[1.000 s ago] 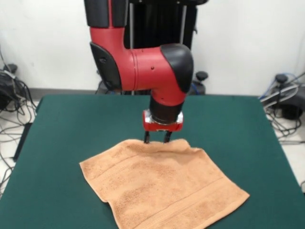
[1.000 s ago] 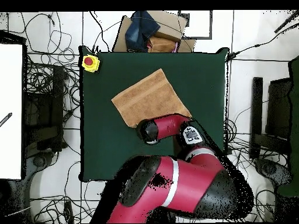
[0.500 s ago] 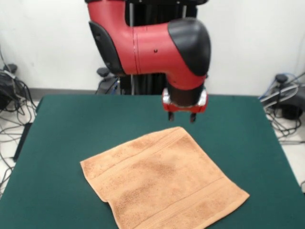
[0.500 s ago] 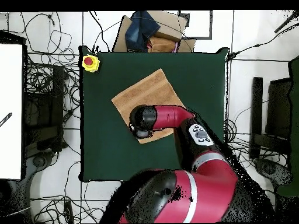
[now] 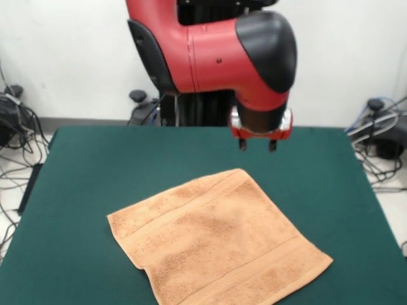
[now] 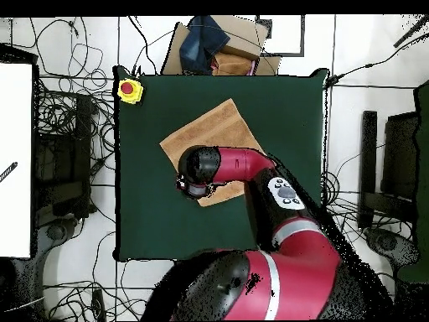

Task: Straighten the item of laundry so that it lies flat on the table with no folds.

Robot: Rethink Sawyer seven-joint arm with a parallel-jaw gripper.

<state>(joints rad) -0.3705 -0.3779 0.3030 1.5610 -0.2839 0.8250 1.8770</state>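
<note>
Over the last second the red and black arm (image 5: pixel 216 57) has lifted away from the towel's far edge, where its gripper had been resting open at the cloth, and risen up and toward the right side of the front view; the small ripple at that edge has gone and the edge now lies down. The dark green table (image 5: pixel 82 171) fills most of the scene. The peach-orange towel (image 5: pixel 216 244) sits on it near the front edge, turned like a diamond, spread out and touching the felt all over, with woven bands near two edges. In the overhead view the arm covers part of the towel (image 6: pixel 214 130), so that part cannot be checked from above. The gripper (image 5: pixel 257 145) hangs in the air above the towel's edge near its far corner, holding nothing, its two short fingers set apart. The step in hand looks like a retreat after letting go. The towel appears flat with no clear folds, so the task seems close to done; the next move probably calls only for clearing the arm aside to confirm the hidden part is smooth.
</note>
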